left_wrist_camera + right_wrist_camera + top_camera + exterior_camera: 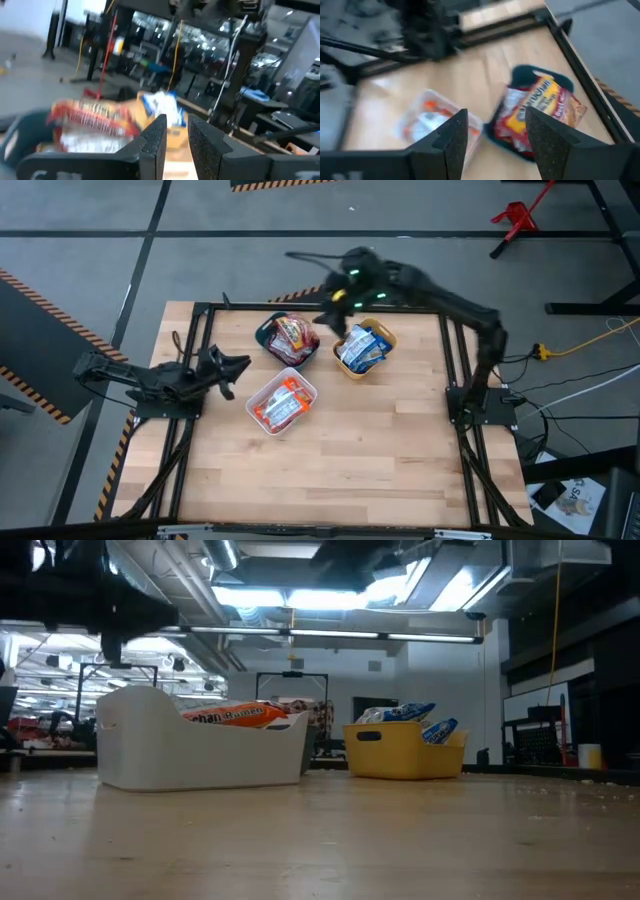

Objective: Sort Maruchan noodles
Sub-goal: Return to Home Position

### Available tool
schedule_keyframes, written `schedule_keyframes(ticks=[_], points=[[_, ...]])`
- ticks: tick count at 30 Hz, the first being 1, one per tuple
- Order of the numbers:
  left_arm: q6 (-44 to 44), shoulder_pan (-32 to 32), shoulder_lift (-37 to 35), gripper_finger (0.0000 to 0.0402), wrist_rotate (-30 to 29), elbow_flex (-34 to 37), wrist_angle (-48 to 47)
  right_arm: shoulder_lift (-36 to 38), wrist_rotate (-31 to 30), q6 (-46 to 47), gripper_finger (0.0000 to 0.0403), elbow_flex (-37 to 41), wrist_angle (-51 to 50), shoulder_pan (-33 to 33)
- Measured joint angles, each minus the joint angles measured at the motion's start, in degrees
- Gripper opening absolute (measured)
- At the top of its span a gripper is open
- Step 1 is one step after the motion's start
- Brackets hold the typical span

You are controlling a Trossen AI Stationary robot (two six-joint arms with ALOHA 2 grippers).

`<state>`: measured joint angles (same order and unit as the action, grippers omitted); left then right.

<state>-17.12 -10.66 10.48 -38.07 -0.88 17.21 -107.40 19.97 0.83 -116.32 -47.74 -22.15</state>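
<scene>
The Maruchan noodles lie sorted in three bins. Brown-red packets [293,335] fill the teal bin [266,330], blue-and-white packets [362,348] the orange bin [385,340], and orange-and-white packets [282,404] the white bin [300,380]. My right gripper [335,315] sweeps open and empty above the gap between the teal and orange bins; its wrist view shows the brown-red packets [540,107] below it [497,120]. My left gripper [238,372] is in motion left of the white bin, its fingers [177,125] a narrow gap apart and empty.
The bins cluster in the far middle of the wooden table [350,470]. Black frame rails [455,350] run along the table's left, right and far sides. In the low view the white bin [200,750] and orange bin [405,752] stand side by side, with bare wood on the near half.
</scene>
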Motion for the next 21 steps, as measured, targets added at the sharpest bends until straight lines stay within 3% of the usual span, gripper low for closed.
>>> schedule_keyframes(ticks=[5,9,12,16,21], points=[[7.39,0.00,-0.09,0.0073,0.05,-4.37,1.30,10.75,0.79,0.02,0.0178,0.01,-8.35,0.06],[10.57,0.00,-0.11,0.0073,0.26,-9.17,0.71,20.52,1.20,-5.78,0.0177,0.29,-8.05,0.00],[13.13,0.00,-0.11,0.0073,0.21,-14.16,-6.73,28.99,1.42,-9.00,0.0177,4.35,-7.18,-0.17],[12.29,0.00,-0.11,0.0073,-1.22,-19.86,-20.63,42.62,-3.24,-9.14,0.0177,19.04,-0.51,-0.37],[11.28,0.00,-0.65,0.0073,-0.66,-20.73,-23.52,62.69,-4.20,-3.86,0.0177,50.97,21.06,-0.39]])
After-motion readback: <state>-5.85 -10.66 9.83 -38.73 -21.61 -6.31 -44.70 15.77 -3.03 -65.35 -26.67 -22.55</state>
